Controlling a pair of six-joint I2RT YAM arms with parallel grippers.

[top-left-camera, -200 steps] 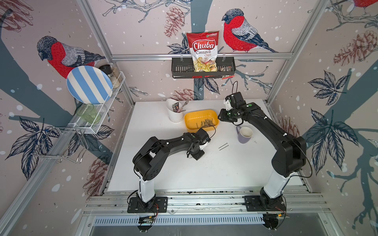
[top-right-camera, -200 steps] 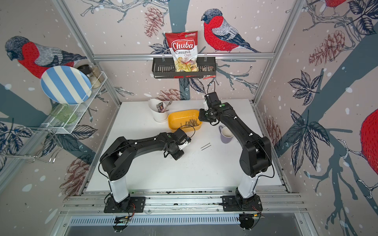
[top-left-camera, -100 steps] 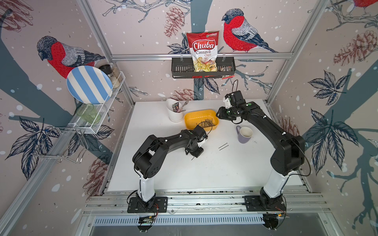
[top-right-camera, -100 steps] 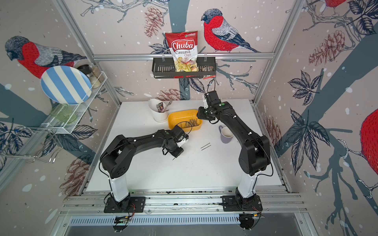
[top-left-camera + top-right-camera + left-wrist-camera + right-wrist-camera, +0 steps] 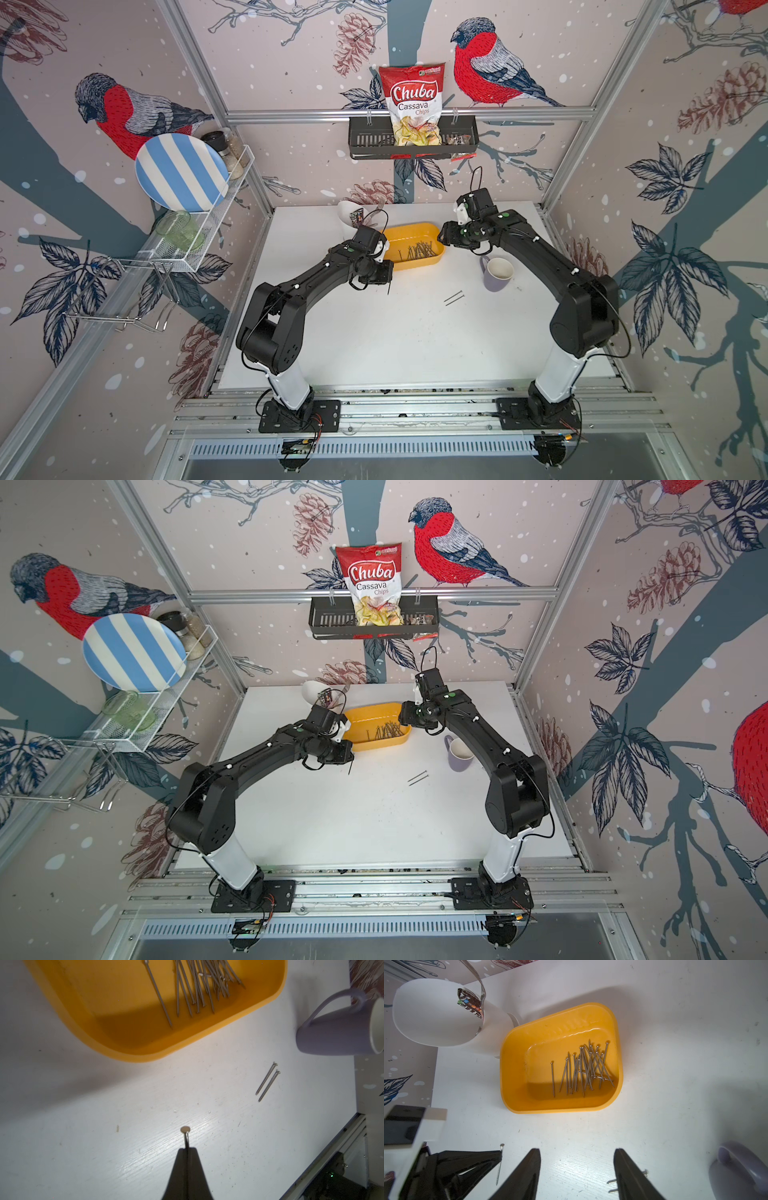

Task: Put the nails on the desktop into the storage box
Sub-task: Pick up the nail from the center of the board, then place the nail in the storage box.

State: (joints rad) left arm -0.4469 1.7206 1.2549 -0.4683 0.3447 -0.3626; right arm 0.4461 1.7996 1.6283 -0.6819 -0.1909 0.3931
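Nail (image 5: pixel 186 1136) lifted clear, pinched in our left gripper (image 5: pixel 187 1148); we spread our right gripper (image 5: pixel 577 1150) wider, empty, box (image 5: pixel 560 1108) just ahead. Two nails (image 5: pixel 266 1079) waited beneath it.

Both top views look from high above the front edge, steeply down and toward the rear, far enough to hold the whole flat white rectangular tabletop (image 5: pixel 395 340) (image 5: pixel 374 820); they share almost everything. The left wrist camera sits low and near, looking along the left gripper (image 5: pixel 187 1149) at one end of the shallow yellow plastic tub (image 5: pixel 124 1001), two thin grey metal nails (image 5: pixel 266 1079) lying loose, and the lilac ceramic mug (image 5: pixel 332 1032). The right wrist camera looks past the right gripper (image 5: pixel 577 1150) at the whole tub (image 5: pixel 517 1064). Both wrist views share the tub, the loose nails, the mug and the single grey nail (image 5: pixel 185 1129) clamped in the left gripper.
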